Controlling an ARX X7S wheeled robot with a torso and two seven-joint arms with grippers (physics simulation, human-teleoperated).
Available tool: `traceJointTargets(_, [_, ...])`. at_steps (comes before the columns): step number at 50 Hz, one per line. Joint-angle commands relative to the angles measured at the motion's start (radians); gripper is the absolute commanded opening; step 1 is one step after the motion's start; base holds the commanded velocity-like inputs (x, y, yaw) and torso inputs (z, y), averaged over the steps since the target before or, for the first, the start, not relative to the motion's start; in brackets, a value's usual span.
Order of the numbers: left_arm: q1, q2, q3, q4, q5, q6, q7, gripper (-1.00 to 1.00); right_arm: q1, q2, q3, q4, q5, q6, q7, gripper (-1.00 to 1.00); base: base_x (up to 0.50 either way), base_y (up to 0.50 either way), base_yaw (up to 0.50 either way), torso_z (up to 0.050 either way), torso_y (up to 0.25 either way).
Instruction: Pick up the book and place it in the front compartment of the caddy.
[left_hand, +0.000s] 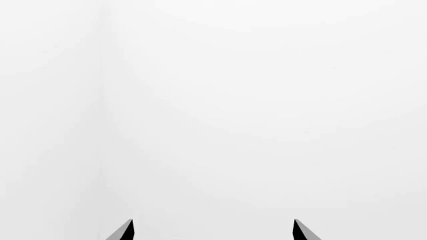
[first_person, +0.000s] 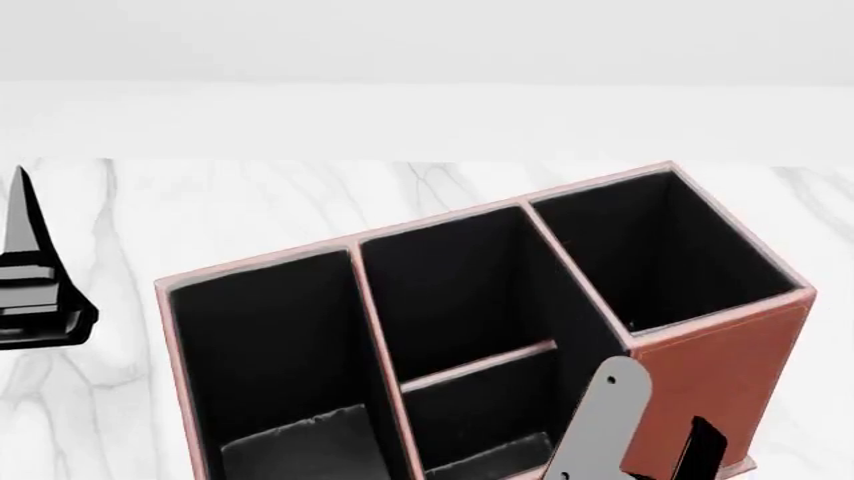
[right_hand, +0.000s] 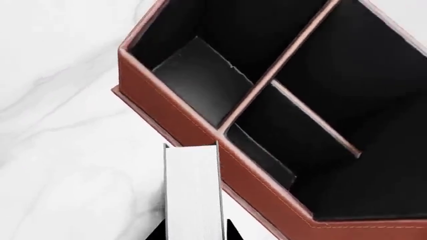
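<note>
Right fingers (right_hand: 193, 231) grip one book (right_hand: 192, 190) beside one four-celled caddy (right_hand: 200, 127); left fingers (left_hand: 127, 231) released.

Surface: white marble-pattern table (first_person: 267, 205), grey veining, far edge meeting a pale wall.
Resting on it: the caddy (first_person: 721, 365), red-brown, black-lined cells, base flat on the tabletop.

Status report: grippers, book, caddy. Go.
Right gripper shut on book, held just outside caddy rim. Left gripper open, empty. Front compartment unobstructed.
</note>
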Motion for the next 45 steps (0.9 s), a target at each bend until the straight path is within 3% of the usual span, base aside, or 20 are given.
traceJointTargets(1, [0.003, 0.013, -0.023, -0.010, 0.018, 0.018, 0.015, 1.00, 0.156, -0.052, 0.145, -0.051, 0.053, 0.096, -0.005, -1.00, 0.00, 0.00, 0.00, 0.000, 0.000])
traceJointTargets(17, [0.001, 0.009, -0.017, -0.013, 0.015, 0.022, 0.010, 1.00, 0.327, -0.086, 0.219, -0.029, 0.181, 0.161, 0.063, -1.00, 0.00, 0.00, 0.00, 0.000, 0.000])
traceJointTargets(45, [0.004, 0.003, -0.008, -0.014, 0.009, 0.028, 0.001, 1.00, 0.490, -0.148, 0.093, 0.119, 0.027, 0.069, 0.219, -1.00, 0.00, 0.00, 0.00, 0.000, 0.001])
